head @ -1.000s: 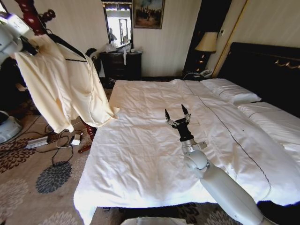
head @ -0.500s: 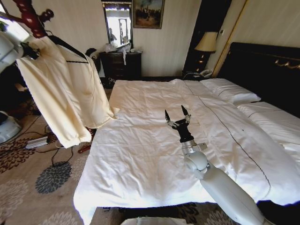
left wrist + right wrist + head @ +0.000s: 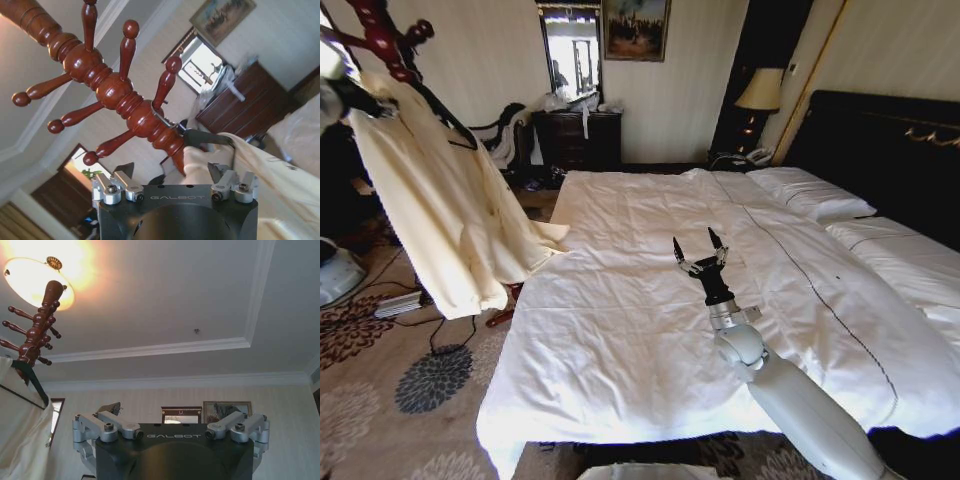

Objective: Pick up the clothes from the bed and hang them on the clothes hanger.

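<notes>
The cream clothes [image 3: 440, 210] hang on the black clothes hanger [image 3: 450, 115] at the red-brown coat stand [image 3: 380, 35], left of the bed [image 3: 620, 330]. In the left wrist view the hanger's silver hook [image 3: 159, 111] loops round the stand [image 3: 120, 92], and the black hanger [image 3: 207, 137] carries the clothes [image 3: 260, 165]. My left gripper [image 3: 360, 103] is up at the garment's shoulder. It is open [image 3: 170, 172], with nothing held between its spread fingers. My right gripper [image 3: 700, 250] points up over the middle of the bed, open and holding nothing.
A dark dresser [image 3: 578, 138] and a chair draped with clothing [image 3: 505, 135] stand at the far wall. A lamp [image 3: 760, 90] and the dark headboard [image 3: 880, 150] are at right, at the head of the white bed [image 3: 910, 270]. Cables and a power strip [image 3: 400, 302] lie on the carpet.
The garment on its hanger has swung left and closer to the coat stand, uncovering the chair behind it. The right arm has stayed where it was.
</notes>
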Tool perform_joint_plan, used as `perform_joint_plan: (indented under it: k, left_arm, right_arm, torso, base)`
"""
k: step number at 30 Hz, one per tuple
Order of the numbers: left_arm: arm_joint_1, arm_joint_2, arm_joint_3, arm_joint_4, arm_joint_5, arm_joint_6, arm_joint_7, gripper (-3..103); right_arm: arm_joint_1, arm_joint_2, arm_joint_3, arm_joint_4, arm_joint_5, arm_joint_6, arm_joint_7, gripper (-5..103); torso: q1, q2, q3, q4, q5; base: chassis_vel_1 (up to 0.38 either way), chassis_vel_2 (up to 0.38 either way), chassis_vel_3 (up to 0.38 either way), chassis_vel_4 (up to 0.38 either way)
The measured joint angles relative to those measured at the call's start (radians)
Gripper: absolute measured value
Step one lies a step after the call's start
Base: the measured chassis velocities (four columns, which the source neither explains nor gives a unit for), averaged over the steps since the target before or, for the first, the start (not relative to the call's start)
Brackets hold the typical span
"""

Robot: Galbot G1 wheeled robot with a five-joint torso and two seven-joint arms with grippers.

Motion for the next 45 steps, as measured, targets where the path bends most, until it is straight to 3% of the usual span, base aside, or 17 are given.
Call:
perform_joint_plan:
  k: [4, 8, 13, 15, 17, 21, 22, 26, 29, 31, 34, 37, 39, 40, 41, 43, 45]
  left_arm:
    - [0.211, 0.006, -0.163, -0.078, -0.233, -0.077, -0.114, 98]
    - [0.369, 0.018, -0.206, -0.161, -0.325, -0.177, -0.203, 100]
    - [0.605, -0.019, -0.266, -0.235, -0.343, -0.291, -0.317, 100]
    - [0.637, -0.044, -0.27, -0.238, -0.344, -0.307, -0.33, 100]
    - [0.714, -0.083, -0.274, -0.253, -0.343, -0.354, -0.348, 100]
    - [0.837, -0.053, -0.296, -0.31, -0.333, -0.427, -0.384, 100]
    - [0.956, -0.019, -0.343, -0.349, -0.313, -0.482, -0.42, 100]
    - [1.28, -0.03, -0.584, -0.415, -0.29, -0.543, -0.49, 100]
    - [1.576, -0.113, -0.78, -0.419, -0.217, -0.577, -0.53, 100]
    - [1.643, -0.146, -0.825, -0.411, -0.181, -0.589, -0.535, 100]
    - [1.877, -0.328, -0.997, -0.396, -0.049, -0.617, -0.515, 100]
    - [1.946, -0.414, -1.072, -0.411, -0.007, -0.621, -0.5, 100]
    - [2.039, -0.571, -1.195, -0.463, 0.097, -0.645, -0.47, 100]
    - [2.039, -0.571, -1.195, -0.463, 0.097, -0.645, -0.47, 100]
    - [2.072, -0.637, -1.238, -0.496, 0.132, -0.652, -0.463, 100]
    - [2.129, -0.747, -1.296, -0.563, 0.169, -0.654, -0.447, 100]
    - [2.178, -0.838, -1.325, -0.615, 0.222, -0.71, -0.423, 100]
  right_arm:
    - [-0.009, 0.014, 0.001, -0.013, -0.001, -0.001, 0.002, 100]
    - [-0.024, 0.028, 0.016, -0.021, -0.002, -0.001, 0.003, 100]
    - [-0.092, 0.037, 0.096, -0.026, -0.009, 0.002, 0.003, 100]
    - [-0.125, 0.037, 0.134, -0.017, -0.012, 0.004, 0.002, 100]
    - [-0.206, 0.035, 0.226, 0.001, -0.013, 0.011, 0.002, 100]
    - [-0.266, 0.046, 0.291, 0.008, -0.011, 0.021, 0.001, 100]
    - [-0.294, 0.056, 0.318, 0.014, -0.011, 0.028, -0.002, 100]
    - [-0.336, 0.081, 0.353, 0.023, -0.009, 0.041, -0.007, 100]
    - [-0.377, 0.107, 0.376, 0.022, -0.001, 0.059, -0.014, 100]
    - [-0.389, 0.116, 0.384, 0.019, -0.001, 0.066, -0.016, 100]
    - [-0.435, 0.159, 0.426, 0.011, -0.019, 0.092, -0.023, 100]
    - [-0.461, 0.176, 0.455, 0.013, -0.024, 0.105, -0.028, 100]
    - [-0.526, 0.191, 0.524, 0.046, -0.026, 0.115, -0.034, 100]
    - [-0.526, 0.191, 0.524, 0.046, -0.026, 0.115, -0.034, 100]
    - [-0.561, 0.193, 0.553, 0.067, -0.028, 0.106, -0.026, 100]
    - [-0.626, 0.194, 0.604, 0.108, -0.05, 0.076, 0.035, 100]
    - [-0.671, 0.2, 0.634, 0.147, -0.058, 0.057, 0.075, 100]
  torso:
    - [0.0, 0.0, 0.0, -0.0011, 0.0001]
    - [0.0, 0.0, 0.0, -0.0006, -0.0002]
    - [0.0, 0.0, 0.0, 0.0009, 0.0004]
    - [0.0, 0.0, 0.0, 0.0006, 0.0]
    - [0.0, 0.0, 0.0, -0.0026, -0.0014]
    - [0.0, 0.0, 0.0, -0.0024, 0.0012]
    - [0.0, 0.0, 0.0, 0.0003, 0.0005]
    - [0.0, 0.0, 0.0, 0.0004, 0.0003]
    - [0.0, 0.0, 0.0, -0.0016, -0.0001]
    - [0.0, 0.0, 0.0, -0.0015, -0.0001]
    - [0.0, 0.0, 0.0, 0.0002, -0.0011]
    - [0.0, 0.0, 0.0, 0.0002, 0.0001]
    - [0.0, 0.0, 0.0, -0.0009, 0.0003]
    - [0.0, 0.0, 0.0, -0.0009, 0.0003]
    - [0.0, 0.0, 0.0, -0.0005, 0.0003]
    - [0.0, 0.0, 0.0, -0.0009, -0.0004]
    - [0.0, 0.0, 0.0, -0.0007, 0.0006]
  base:
    - [0.0, 0.0, 0.0, 0.0]
    - [0.0, 0.0, 0.0, 0.0]
    - [0.0, 0.0, 0.0, 0.0]
    - [0.0, 0.0, 0.0, 0.0]
    - [0.0, 0.0, 0.0, 0.0]
    - [0.0, 0.0, 0.0, 0.0]
    - [0.0, 0.0, 0.0, 0.0]
    - [0.0, 0.0, 0.0, 0.0]
    - [0.0, 0.0, 0.0, 0.0]
    - [0.0, 0.0, 0.0, 0.0]
    - [0.0, 0.0, 0.0, 0.0]
    - [0.0, 0.0, 0.0, 0.0]
    - [0.0, 0.0, 0.0, 0.0]
    - [0.0, 0.0, 0.0, 0.0]
    - [0.0, 0.0, 0.0, 0.0]
    - [0.0, 0.0, 0.0, 0.0]
    - [0.0, 0.0, 0.0, 0.0]
